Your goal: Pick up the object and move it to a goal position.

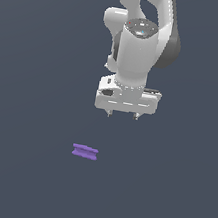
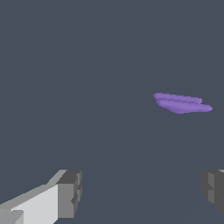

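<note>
fingers (image 1: 122,115) spread wide, empty; purple piece (image 1: 85,151) flat on floor (image 1: 18,176), apart.

A plain dark grey-blue floor (image 1: 13,175); on it lies flat one small purple grooved piece (image 1: 85,151).

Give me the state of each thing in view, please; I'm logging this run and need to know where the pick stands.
Claw: open, fingers spread wide, holding nothing, apart from the piece.
Purple piece: lying flat on the grey surface, not gripped, not between the fingers, toward the exterior view's left of the claw.
Arm: reaches down with the claw pointing at the surface.
</note>
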